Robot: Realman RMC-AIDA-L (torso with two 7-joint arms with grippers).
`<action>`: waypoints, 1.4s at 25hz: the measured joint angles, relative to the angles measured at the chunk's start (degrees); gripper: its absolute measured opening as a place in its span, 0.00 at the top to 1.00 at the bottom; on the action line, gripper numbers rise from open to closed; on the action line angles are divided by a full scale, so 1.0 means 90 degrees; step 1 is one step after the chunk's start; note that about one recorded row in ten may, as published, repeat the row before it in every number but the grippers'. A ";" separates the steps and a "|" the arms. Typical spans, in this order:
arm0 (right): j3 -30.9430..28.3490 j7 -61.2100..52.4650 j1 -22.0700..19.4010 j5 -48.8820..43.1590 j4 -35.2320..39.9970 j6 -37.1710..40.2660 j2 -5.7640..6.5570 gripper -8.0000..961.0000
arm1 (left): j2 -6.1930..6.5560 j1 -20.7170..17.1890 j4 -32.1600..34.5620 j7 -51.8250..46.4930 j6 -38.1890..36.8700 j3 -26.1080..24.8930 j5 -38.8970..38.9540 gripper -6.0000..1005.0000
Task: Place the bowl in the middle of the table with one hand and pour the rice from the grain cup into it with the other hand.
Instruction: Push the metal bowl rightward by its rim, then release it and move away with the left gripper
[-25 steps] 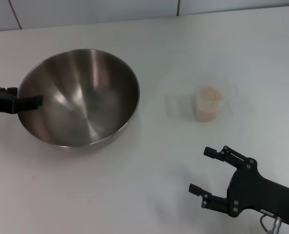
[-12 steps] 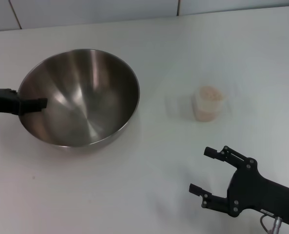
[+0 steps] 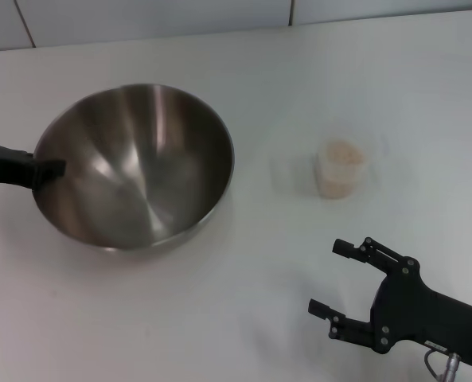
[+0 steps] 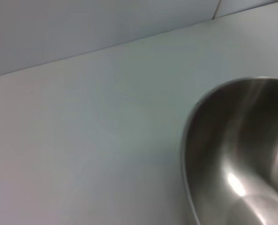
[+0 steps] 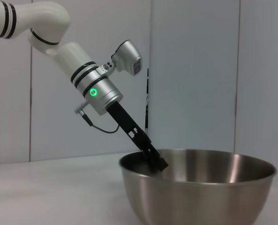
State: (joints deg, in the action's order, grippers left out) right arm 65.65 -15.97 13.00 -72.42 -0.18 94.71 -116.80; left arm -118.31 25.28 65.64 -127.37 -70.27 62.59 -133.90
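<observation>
The left end effector (image 3: 38,169) grips the rim of the bowl (image 3: 136,167) on its left side, one finger reaching inside the wall and its black body stretching off toward the counter's left edge. The bowl sits on the left half of the counter (image 3: 220,318), short of the middle, so the coming move appears to be a slide to the robot's right, toward open space between bowl and cup (image 3: 341,169).

The bowl is wide, round, brushed steel with a shiny, streaked interior and a thin rolled rim; it looks rigid and slippery on the smooth white surface. The cup is small, clear plastic, upright, filled with pale beige rice (image 3: 341,153), standing well to the right of the bowl.

The right end effector (image 3: 343,287) hovers low near the front edge, fingers spread and holding nothing, pointing left. The cup lies beyond it, farther back, and this arm is clearly the nearer one for the pour.
</observation>
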 joint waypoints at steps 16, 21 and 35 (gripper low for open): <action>0.0000 -0.0036 0.0014 -0.0009 0.0049 -0.0017 0.0000 0.13 | 0.0038 0.0808 -0.0614 0.0038 -0.0817 -0.1129 0.0004 0.95; 0.0000 -0.0040 0.0012 -0.0024 0.0049 -0.0021 0.0000 0.13 | 0.0083 0.1047 -0.0803 0.0083 -0.0929 -0.1296 0.0002 0.95; 0.0000 -0.0042 0.0021 -0.0047 0.0049 0.0017 0.0000 0.13 | -0.0029 0.2200 -0.2128 0.0278 0.0077 -0.0813 0.0017 0.95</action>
State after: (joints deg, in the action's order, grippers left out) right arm 65.65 -16.35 13.18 -72.84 0.27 94.86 -116.80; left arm -118.57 45.08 46.48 -124.87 -69.58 55.28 -133.75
